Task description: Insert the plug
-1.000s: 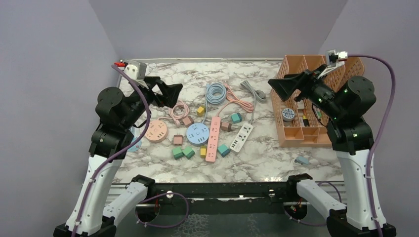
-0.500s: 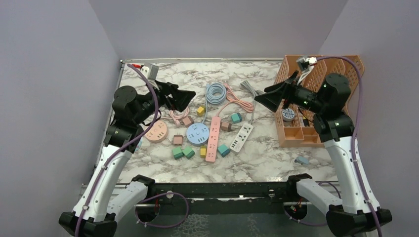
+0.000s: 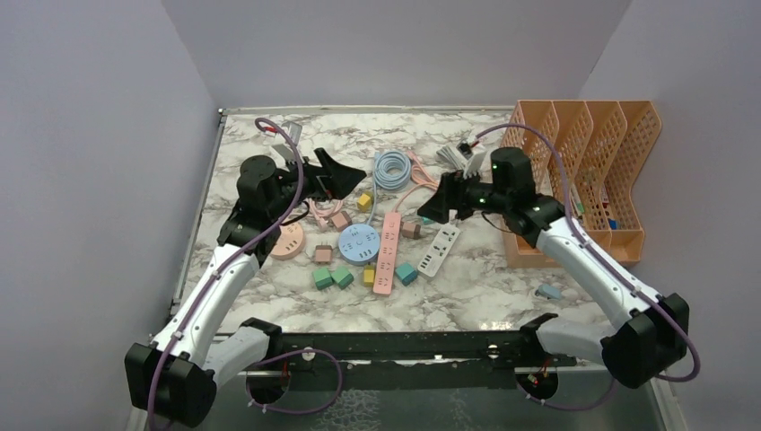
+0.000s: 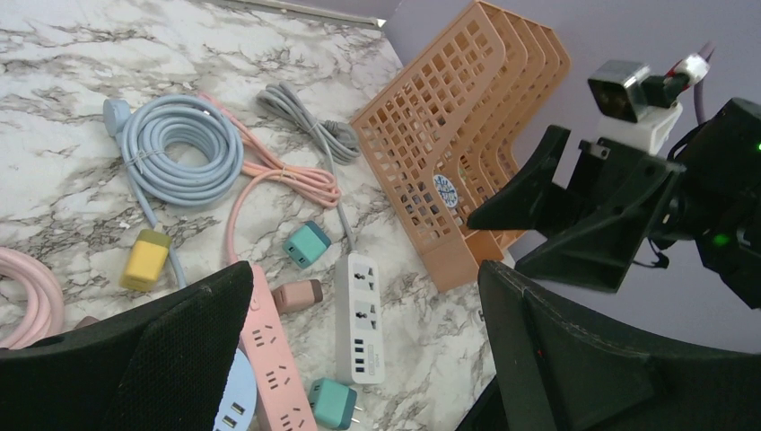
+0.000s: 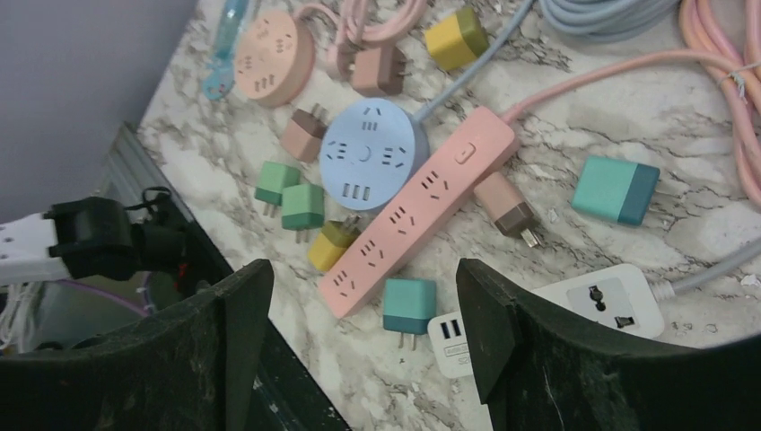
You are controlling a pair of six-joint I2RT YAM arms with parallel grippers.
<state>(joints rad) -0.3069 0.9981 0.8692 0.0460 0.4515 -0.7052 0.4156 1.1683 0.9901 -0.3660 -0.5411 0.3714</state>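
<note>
Lying on the marble desk (image 5: 574, 144), a teal plug (image 5: 410, 306) sits between the right fingers (image 5: 215, 350), with its prongs toward the camera. It is just beside the near end of the pink power strip (image 5: 417, 211) and near the white power strip (image 5: 619, 305). The pink strip runs slantwise away between these fingers, and a round blue socket hub (image 5: 363, 154) lies just beside it. The right fingers are spread and pinch nothing. The left fingers (image 4: 161, 359) are spread wide and hold nothing. Beyond them are a coiled light-blue cable (image 4: 179, 148) and an orange file rack (image 4: 449, 162).
</note>
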